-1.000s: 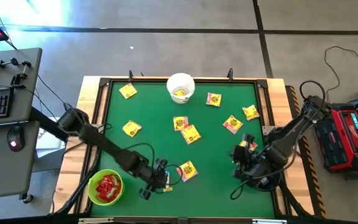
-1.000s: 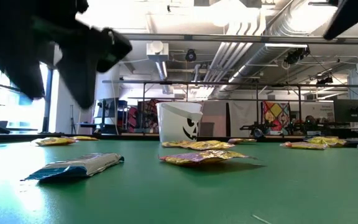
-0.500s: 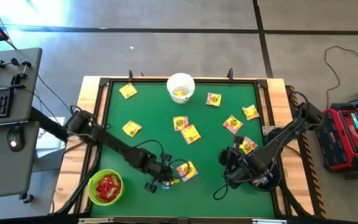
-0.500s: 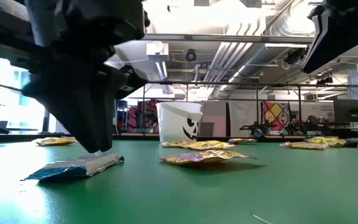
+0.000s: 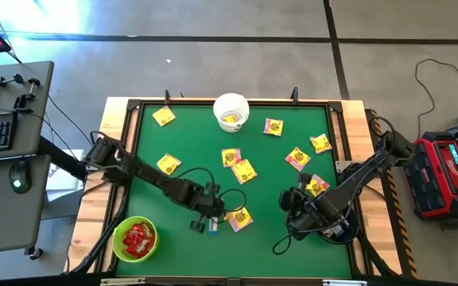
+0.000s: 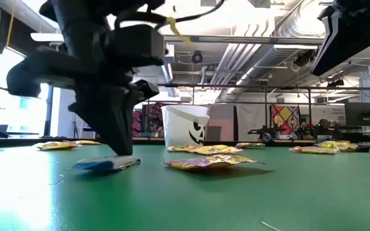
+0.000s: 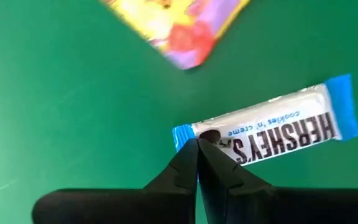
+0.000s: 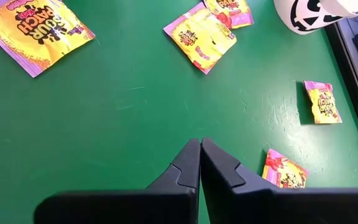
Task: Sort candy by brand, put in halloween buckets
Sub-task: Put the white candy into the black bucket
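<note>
The left gripper (image 5: 211, 225) has travelled from near the green bucket (image 5: 134, 239) toward the table's middle and has come down until its closed fingertips (image 7: 197, 149) touch one end of the white-and-blue bar (image 7: 272, 129). A second ago it hung raised and off to one side of the bar in the low view; now it stands right over it. The bar (image 6: 106, 163) itself has slid across the green mat (image 6: 249, 199) and lies nearer the closest yellow packet (image 6: 211, 162) than before. The right gripper (image 5: 286, 208) has swung inward from the table's right edge, toward the centre; its last half second shows no further shift.
</note>
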Tool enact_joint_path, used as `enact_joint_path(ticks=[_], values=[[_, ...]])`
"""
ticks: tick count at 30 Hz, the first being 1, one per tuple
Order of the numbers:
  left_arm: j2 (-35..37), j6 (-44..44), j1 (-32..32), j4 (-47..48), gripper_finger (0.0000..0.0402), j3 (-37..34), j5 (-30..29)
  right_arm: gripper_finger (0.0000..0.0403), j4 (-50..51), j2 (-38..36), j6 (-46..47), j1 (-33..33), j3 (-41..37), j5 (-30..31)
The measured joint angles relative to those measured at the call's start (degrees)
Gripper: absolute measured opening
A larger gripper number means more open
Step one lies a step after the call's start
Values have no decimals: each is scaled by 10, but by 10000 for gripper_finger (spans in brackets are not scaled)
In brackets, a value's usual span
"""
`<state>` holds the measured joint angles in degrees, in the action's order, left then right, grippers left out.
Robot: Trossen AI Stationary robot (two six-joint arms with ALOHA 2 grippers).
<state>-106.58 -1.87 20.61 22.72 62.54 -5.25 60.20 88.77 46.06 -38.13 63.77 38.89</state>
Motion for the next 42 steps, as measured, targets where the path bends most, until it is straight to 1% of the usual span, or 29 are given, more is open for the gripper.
enact_joint_path(ticks=[5,9,12,16,25,31,36,39,42], values=[[22,-8,-12,19,1,0,-2,0,1,0,0,0,0,0],[45,-28,4,9,0,0,51,0,0,0,0,0,0,0],[42,-28,18,-2,0,-1,82,0,1,0,0,0,0,0],[23,-18,21,-17,0,-14,71,0,-1,0,1,0,0,0],[1,-9,-12,-62,0,-18,67,0,3,0,2,0,0,3],[1,-12,-43,-79,0,-18,60,0,-1,0,7,0,-23,2],[1,-13,-74,-81,0,-18,44,0,-3,0,37,0,-48,-7],[1,-14,-97,-81,0,-18,28,0,-6,0,44,0,-52,-12],[6,-22,-120,-76,0,-19,33,0,-11,0,38,0,-52,-15]])
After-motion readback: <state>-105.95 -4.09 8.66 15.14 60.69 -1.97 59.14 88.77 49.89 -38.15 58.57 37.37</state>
